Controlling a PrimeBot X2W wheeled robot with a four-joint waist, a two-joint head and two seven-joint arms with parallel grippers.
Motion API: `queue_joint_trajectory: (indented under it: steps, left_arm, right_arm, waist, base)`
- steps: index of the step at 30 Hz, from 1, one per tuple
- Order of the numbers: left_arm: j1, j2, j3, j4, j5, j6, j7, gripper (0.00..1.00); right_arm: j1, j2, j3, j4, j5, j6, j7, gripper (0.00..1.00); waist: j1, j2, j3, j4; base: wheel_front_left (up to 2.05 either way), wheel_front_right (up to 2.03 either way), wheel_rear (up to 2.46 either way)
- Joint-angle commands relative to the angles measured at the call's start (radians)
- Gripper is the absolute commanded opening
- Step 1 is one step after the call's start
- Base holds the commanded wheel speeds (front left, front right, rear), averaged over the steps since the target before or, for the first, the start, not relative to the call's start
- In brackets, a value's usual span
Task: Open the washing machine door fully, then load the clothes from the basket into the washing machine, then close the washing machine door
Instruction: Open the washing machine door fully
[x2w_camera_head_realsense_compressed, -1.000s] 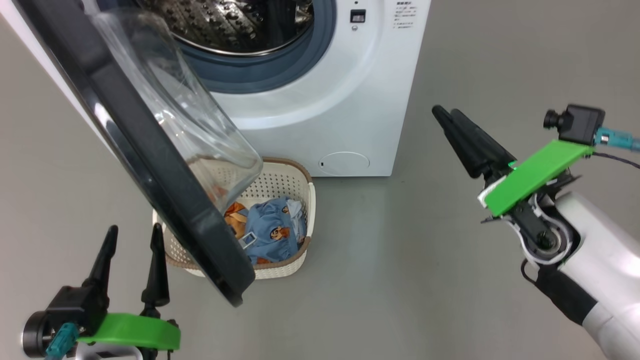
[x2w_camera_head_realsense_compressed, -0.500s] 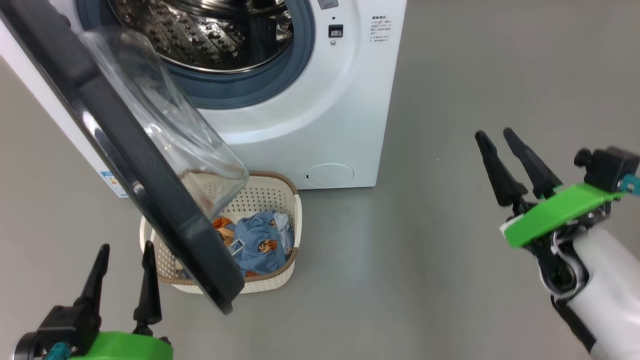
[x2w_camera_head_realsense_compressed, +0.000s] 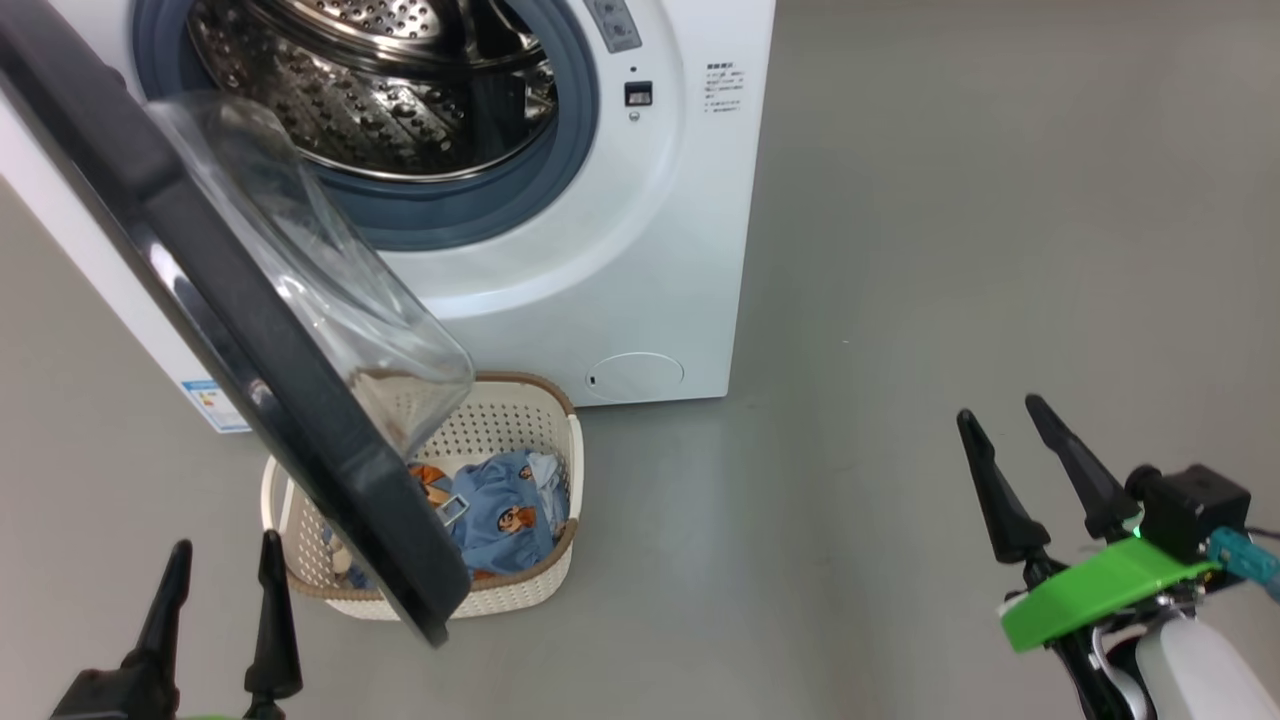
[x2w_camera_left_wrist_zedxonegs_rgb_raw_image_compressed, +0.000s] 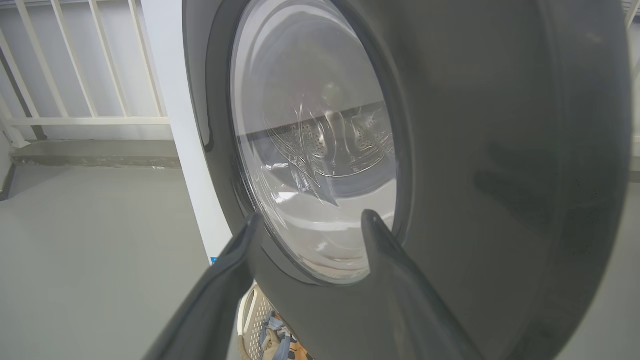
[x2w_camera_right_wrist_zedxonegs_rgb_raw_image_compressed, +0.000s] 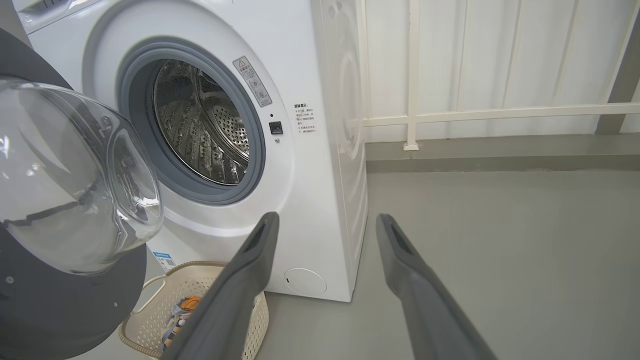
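White front-loader washing machine (x2w_camera_head_realsense_compressed: 640, 230) sits at the far left of the head view w/ its door (x2w_camera_head_realsense_compressed: 250, 400) swung out toward the near side on the left hinge. The glossy black rim runs diagonally across the pic, and the clear glass bowl (x2w_camera_head_realsense_compressed: 330, 290) bulges to the right, back toward the opening. Thru the opening you can see the steel perforated drum (x2w_camera_head_realsense_compressed: 370, 90) w/ the grey-blue gasket (x2w_camera_head_realsense_compressed: 470, 220) round it. The basket (x2w_camera_head_realsense_compressed: 520, 410), cream plastic w/ a brown rim, is on the grey floor (x2w_camera_head_realsense_compressed: 900, 250) just in front of the machine. From the head cam the door's low edge covers its left part. The clothes (x2w_camera_head_realsense_compressed: 500, 510) are inside it: a light blue piece w/ cartoon prints, some orange, and a bit of cream. Left gripper (x2w_camera_head_realsense_compressed: 225, 540) is near-left, just beside the door's outer face, fingers spread and holding nothing. Its wrist cam looks straight at the glass, but I can't tell if there's contact. Right gripper (x2w_camera_head_realsense_compressed: 998, 408) is well off to the right over bare floor, fingers also spread wide and empty, pointing roughly toward the machine. A blue label sticker (x2w_camera_head_realsense_compressed: 212, 400) shows on the machine's lower left, and there's a white railing (x2w_camera_right_wrist_zedxonegs_rgb_raw_image_compressed: 450, 112) behind it in the right wrist view.
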Motion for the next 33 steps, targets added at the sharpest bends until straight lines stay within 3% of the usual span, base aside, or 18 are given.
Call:
queue_joint_trajectory:
  steps: [1, 17, 33]
  left_arm:
    - [-0.008, 0.018, 0.034, -0.032, -0.008, 0.010, -0.006, 1.00]
    - [0.085, 0.018, 0.036, -0.069, -0.026, 0.041, -0.006, 1.00]
    - [0.090, 0.018, 0.029, -0.071, -0.026, 0.049, -0.006, 1.00]
  right_arm:
    - [0.010, 0.000, 0.005, -0.033, -0.014, 0.002, -0.012, 1.00]
    - [0.129, 0.073, -0.097, -0.080, -0.172, 0.002, -0.012, 1.00]
    - [0.142, 0.103, -0.119, -0.092, -0.217, 0.002, -0.012, 1.00]
  waist:
    - [0.0000, 0.0000, -0.005, -0.005]
    - [0.0000, 0.0000, -0.041, -0.014]
    - [0.0000, 0.0000, -0.044, -0.008]
  base:
    - [0.00, 0.00, 0.00]
    - [0.00, 0.00, 0.00]
    - [0.00, 0.00, 0.00]
